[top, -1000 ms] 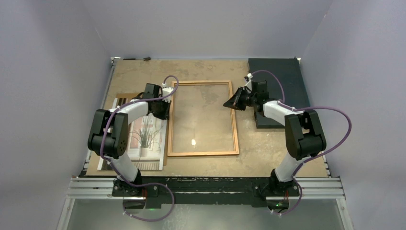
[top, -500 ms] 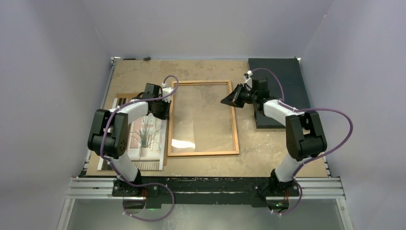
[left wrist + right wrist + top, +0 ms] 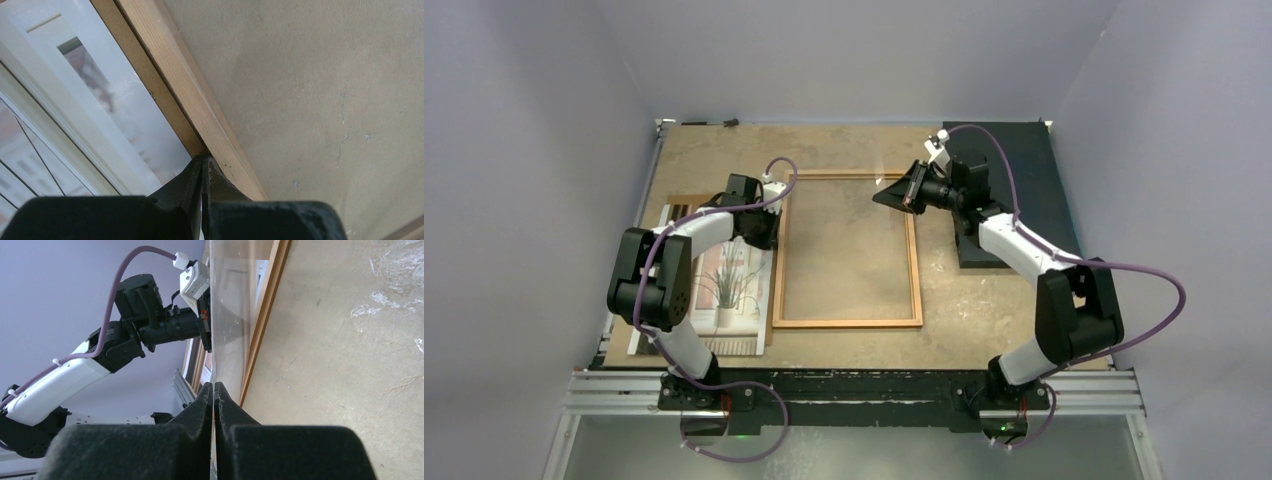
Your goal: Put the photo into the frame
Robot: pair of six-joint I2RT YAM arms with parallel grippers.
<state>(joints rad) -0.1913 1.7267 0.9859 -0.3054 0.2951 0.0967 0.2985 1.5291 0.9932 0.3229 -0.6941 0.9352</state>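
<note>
Top: frame (image 3: 846, 322) flat mid-table, photo (image 3: 724, 290) just L of it, R gripper (image 3: 882, 197) up over frame's far-R corner; L wrist: L gripper (image 3: 202, 162) fingers pressed together, tips against frame's outer wood rail; R wrist: R gripper pinching edge of tilted glass pane (image 3: 230, 315).

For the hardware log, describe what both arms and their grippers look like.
The left arm and right arm have white tubular links joined by bulky black joint housings. A purple cable loops along each. The left gripper and right gripper have matte black wedge-shaped fingers tapering to thin tips. A small printed label is visible on the white housing at the left gripper.
</note>
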